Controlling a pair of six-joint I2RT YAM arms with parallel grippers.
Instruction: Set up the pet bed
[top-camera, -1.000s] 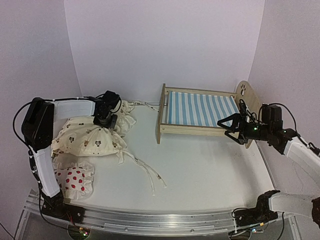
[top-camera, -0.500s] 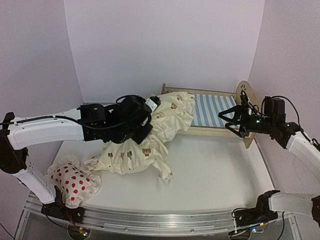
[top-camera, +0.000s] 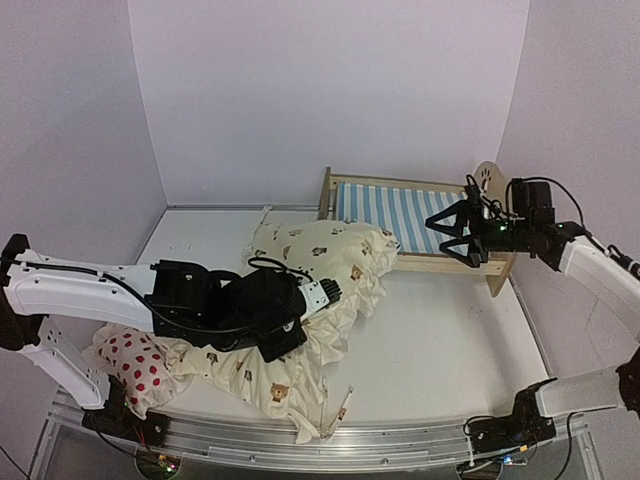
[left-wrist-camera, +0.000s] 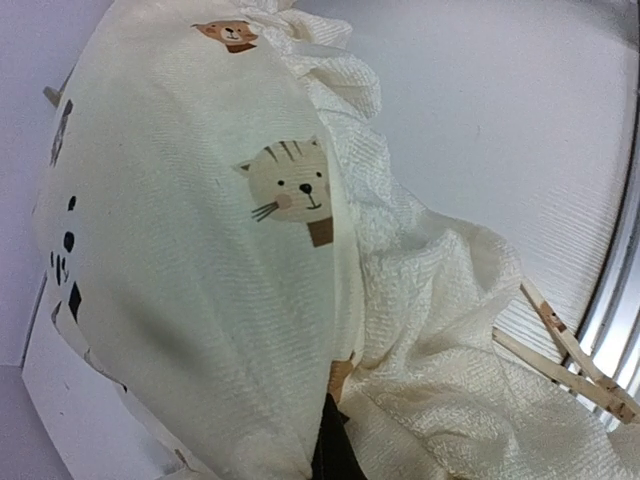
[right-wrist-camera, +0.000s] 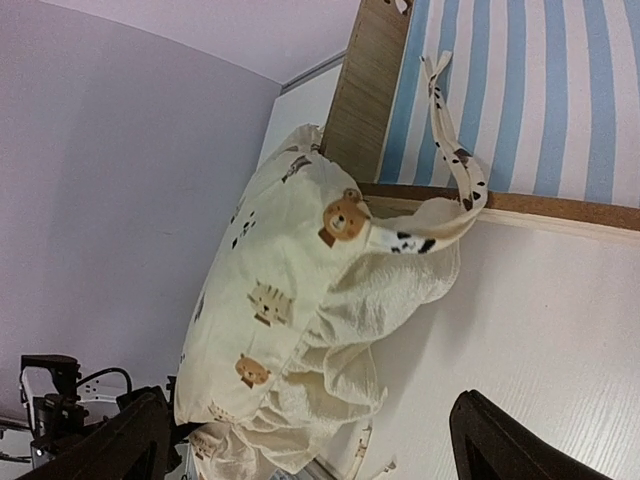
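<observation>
The pet bed (top-camera: 400, 212) stands at the back right, a light-wood frame with a blue-and-white striped base (right-wrist-camera: 530, 90) and the rounded headboard (top-camera: 487, 180) at its right end. The cream animal-print cushion (top-camera: 325, 258) lies bunched from the bed's left front corner down toward the near edge. One of its ties (right-wrist-camera: 452, 150) rests over the front rail on the stripes. My left gripper (top-camera: 298, 325) is shut on the cushion, whose fabric (left-wrist-camera: 200, 250) fills that wrist view. My right gripper (top-camera: 440, 235) hovers open over the bed's front rail near the headboard, holding nothing.
A small white pillow with red spots (top-camera: 135, 365) lies at the near left under the left arm. Loose cushion ties (top-camera: 340, 405) trail toward the metal rail at the near edge (top-camera: 400, 445). The walls stand close behind and to the right of the bed.
The left arm has dragged the cushion from over the bed's left end back toward the near edge. The right gripper has risen slightly and stayed open over the bed.
</observation>
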